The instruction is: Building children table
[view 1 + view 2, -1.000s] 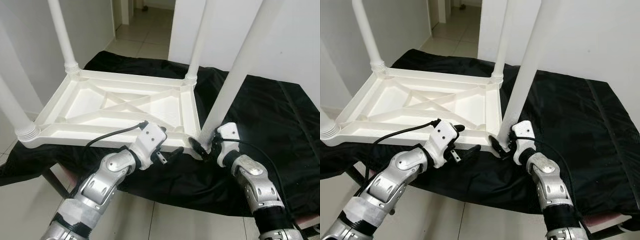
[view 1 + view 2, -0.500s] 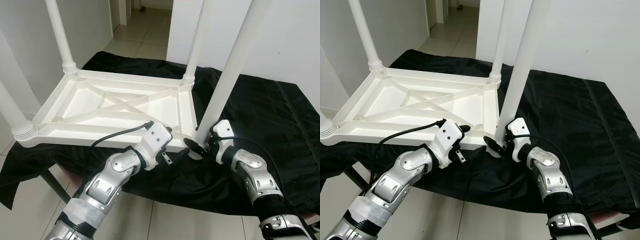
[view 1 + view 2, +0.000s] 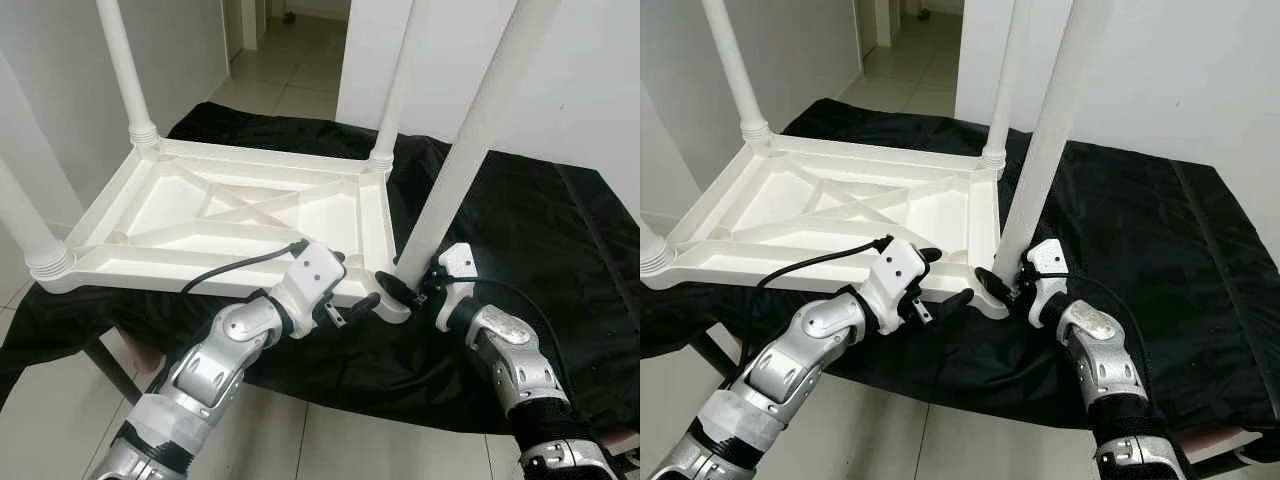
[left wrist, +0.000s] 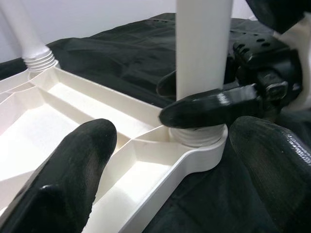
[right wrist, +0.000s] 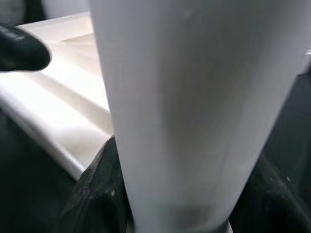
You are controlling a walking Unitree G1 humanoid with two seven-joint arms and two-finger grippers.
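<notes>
A white plastic table top (image 3: 200,268) lies upside down on a black cloth (image 3: 530,220). Three white legs stand in its corners: far left (image 3: 125,70), far right (image 3: 395,90) and near left (image 3: 25,220). A fourth leg (image 3: 462,165) rises from the near right corner, its ribbed base (image 4: 197,136) sitting in the corner socket. My right gripper (image 3: 402,292) is shut on the bottom of this leg (image 5: 194,97), one finger (image 5: 97,194) on each side. My left gripper (image 4: 170,165) is open, its fingers (image 3: 362,304) straddling the same corner.
The cloth-covered surface ends just in front of my arms, with tiled floor (image 3: 60,400) below and a dark support leg (image 3: 110,365) under it. White walls (image 3: 580,80) stand close behind and to the left. A doorway (image 3: 290,50) opens at the back.
My left gripper has stayed at the table's near edge, close to the corner with the fourth leg. The right gripper has kept its hold on the leg, which leans about as much as before.
</notes>
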